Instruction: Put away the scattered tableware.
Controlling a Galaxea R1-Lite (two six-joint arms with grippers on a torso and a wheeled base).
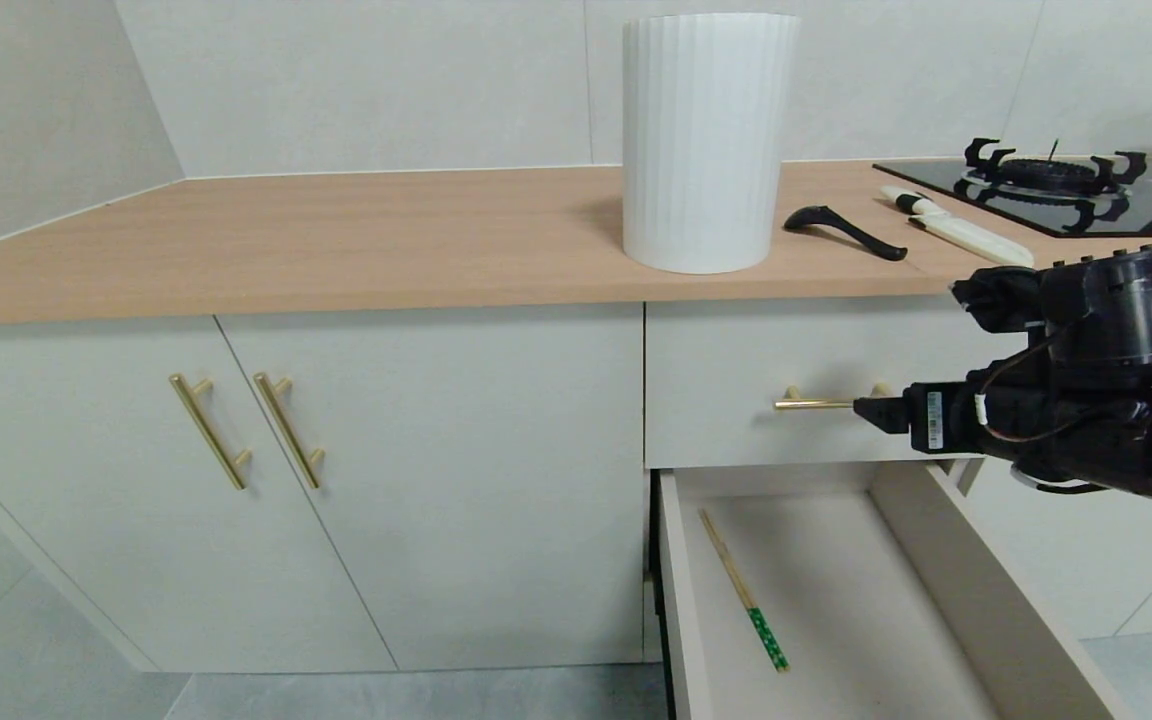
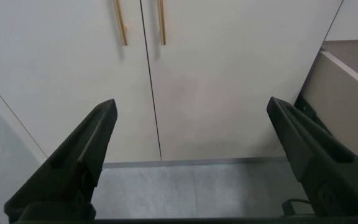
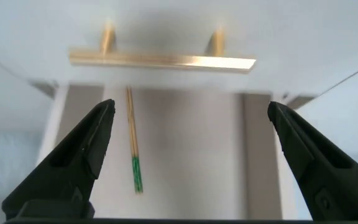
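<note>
A pair of wooden chopsticks (image 1: 744,590) with green ends lies along the left side of the open lower drawer (image 1: 946,560). On the wooden countertop (image 1: 336,240) rest a black spoon (image 1: 844,230) and a white knife (image 1: 956,228) with a black band. My right gripper (image 1: 871,410) hovers above the open drawer, level with the upper drawer's brass handle (image 1: 816,403). From its wrist, the right gripper (image 3: 191,109) is open and empty, with the handle (image 3: 160,60) and chopsticks (image 3: 133,149) beyond. My left gripper (image 2: 191,106) is open and empty, low before the cabinet doors.
A tall white ribbed container (image 1: 704,140) stands on the counter left of the spoon. A black gas hob (image 1: 1056,185) occupies the counter's right end. Two cabinet doors with brass handles (image 1: 208,430) are shut to the left of the drawers. Grey floor (image 2: 191,186) lies below.
</note>
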